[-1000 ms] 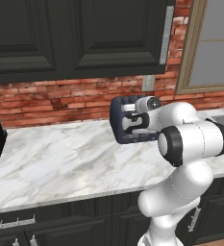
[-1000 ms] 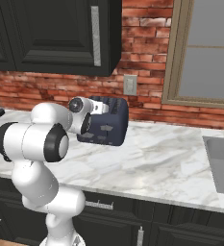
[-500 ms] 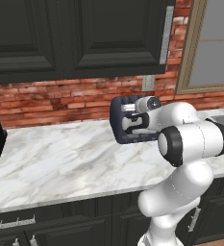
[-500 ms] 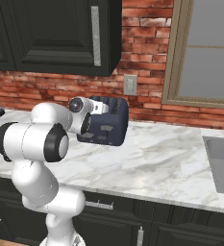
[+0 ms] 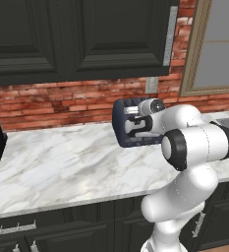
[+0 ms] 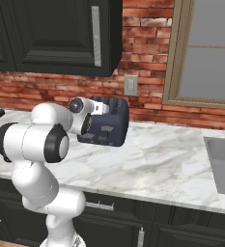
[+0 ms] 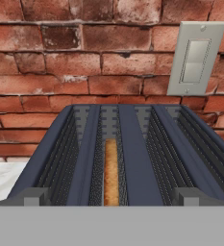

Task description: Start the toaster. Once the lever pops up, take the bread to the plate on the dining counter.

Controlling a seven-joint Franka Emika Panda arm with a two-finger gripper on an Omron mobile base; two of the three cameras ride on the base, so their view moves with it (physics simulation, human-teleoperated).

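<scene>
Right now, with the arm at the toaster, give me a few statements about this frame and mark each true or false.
1. The bread sits down inside a slot of the toaster. True.
2. The toaster stands on the floor. False: it stands on the marble counter against the brick wall.
3. A light switch plate is on the wall behind the toaster. True.
4. The toaster holds two slices. False: one slice shows, and the slot beside it looks empty.
5. The hand is at the toaster. True.

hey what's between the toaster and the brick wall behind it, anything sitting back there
Nothing shows there. In the right base view the toaster has just bare marble counter around it up to the brick wall; the wall carries a switch plate above it.
</scene>
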